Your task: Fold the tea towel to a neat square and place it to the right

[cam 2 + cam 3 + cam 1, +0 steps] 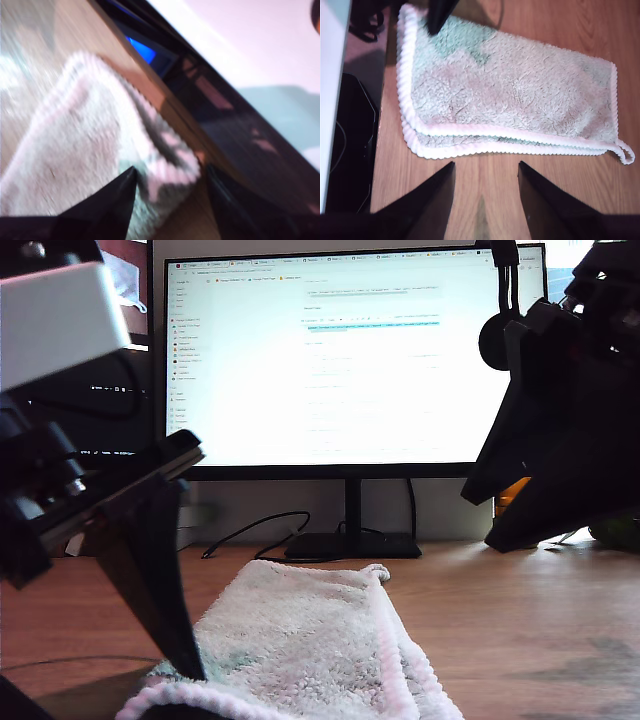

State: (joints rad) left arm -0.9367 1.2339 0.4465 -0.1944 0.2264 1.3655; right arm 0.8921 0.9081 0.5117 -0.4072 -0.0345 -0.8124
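A wooden desk (520,610) fronts a lit monitor (340,360). The towel (300,640), at 6 o'clock in the exterior view, lies folded in 2 layers: off-white plush, pink ribbed edge, mint patches. It looks soft, light and limp; grip the stacked edges. My first gripper (170,192) is spread at a corner, and my second gripper (485,185) is spread and empty.

A lit monitor (350,360) fills the exterior view from ten to two o'clock on its black stand (352,540), a black cable (250,530) trailing toward nine across the wooden desk (520,620), a headset (497,335) hanging at two.
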